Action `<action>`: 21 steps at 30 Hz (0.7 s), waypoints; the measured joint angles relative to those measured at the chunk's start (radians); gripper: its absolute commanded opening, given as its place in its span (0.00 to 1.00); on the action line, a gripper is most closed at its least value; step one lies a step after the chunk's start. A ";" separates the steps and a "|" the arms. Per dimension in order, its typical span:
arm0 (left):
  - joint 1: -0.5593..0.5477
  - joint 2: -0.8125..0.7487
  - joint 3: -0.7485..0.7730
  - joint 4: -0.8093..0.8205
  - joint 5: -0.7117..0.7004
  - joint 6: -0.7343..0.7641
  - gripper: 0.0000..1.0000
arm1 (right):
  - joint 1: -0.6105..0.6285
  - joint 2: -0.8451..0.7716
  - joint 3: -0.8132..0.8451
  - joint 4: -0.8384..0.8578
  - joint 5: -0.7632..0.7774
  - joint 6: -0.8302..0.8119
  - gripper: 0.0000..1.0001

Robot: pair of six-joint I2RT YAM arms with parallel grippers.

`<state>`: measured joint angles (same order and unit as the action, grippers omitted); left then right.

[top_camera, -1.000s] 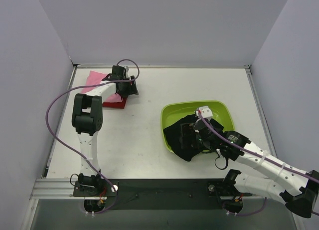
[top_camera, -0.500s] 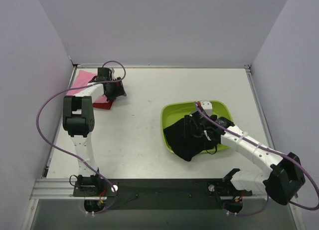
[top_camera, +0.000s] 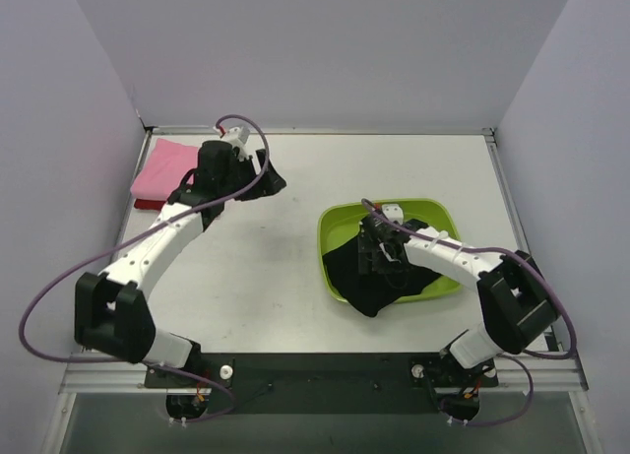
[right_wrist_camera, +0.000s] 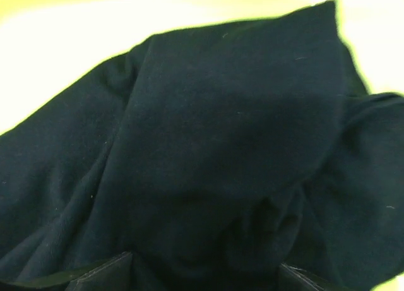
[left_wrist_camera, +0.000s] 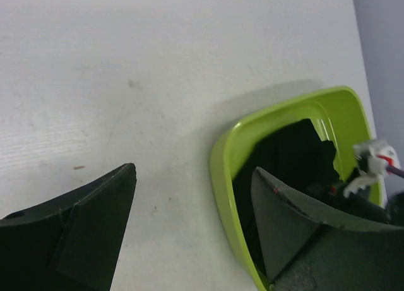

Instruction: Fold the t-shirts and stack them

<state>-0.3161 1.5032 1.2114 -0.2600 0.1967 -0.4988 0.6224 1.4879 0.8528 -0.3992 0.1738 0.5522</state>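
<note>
Inside the lime-green tub on the surface, the black t-shirt lies crumpled, spilling over the near rim. The right tool sits right over it, fingers spread and gripping nothing. At the far left, the pink t-shirt lies on the dark red t-shirt. The left tool is beside them, released and empty.

White table, pale lilac walls
</note>
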 measured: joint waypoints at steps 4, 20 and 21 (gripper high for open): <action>-0.045 -0.193 -0.142 0.026 0.009 -0.040 0.83 | 0.000 0.067 0.010 0.037 -0.045 0.014 0.00; -0.104 -0.625 -0.363 -0.082 -0.074 -0.074 0.83 | 0.172 0.092 0.566 -0.226 0.133 -0.020 0.00; -0.104 -0.631 -0.363 -0.092 -0.085 -0.074 0.83 | 0.202 0.090 0.670 -0.244 0.146 -0.031 0.00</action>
<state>-0.4202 0.8719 0.8482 -0.3519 0.1116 -0.5728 0.8242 1.5784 1.5227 -0.6434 0.3202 0.5217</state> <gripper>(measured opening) 0.832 0.074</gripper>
